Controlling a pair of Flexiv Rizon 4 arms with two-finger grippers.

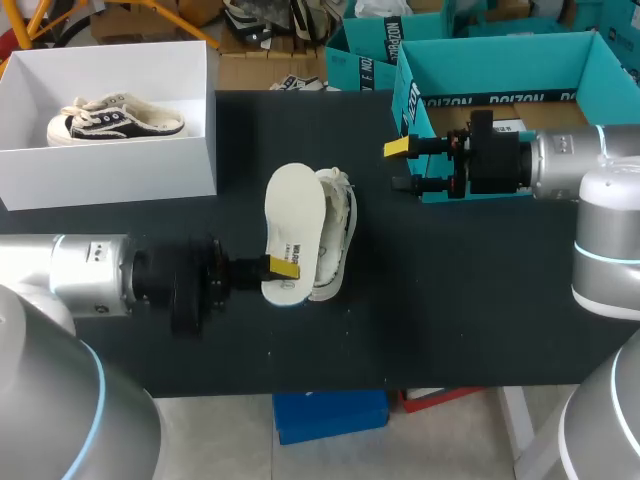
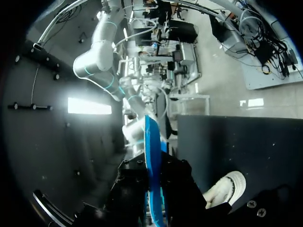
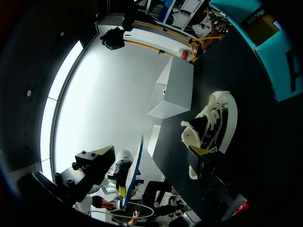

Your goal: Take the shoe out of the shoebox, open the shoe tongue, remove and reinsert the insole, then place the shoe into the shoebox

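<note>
Worktop: black worktop [image 1: 450, 300] is carrying a white cardboard shoebox [image 1: 110, 165] far left.
Shoe: white-laced canvas sneaker [image 1: 338, 235] is standing upright mid-worktop.
Insole: white foam insole [image 1: 290, 225] is held in the air above it.
Left jaws: clamping the insole's near end.
Right jaws: standing apart, empty.
Tip: try pinning the sneaker while sliding the insole in toe-first.

Dark print was seen on the inner wall of the teal shoebox [image 1: 497, 100] and on the white insole [image 1: 289, 215]; none was read off
</note>
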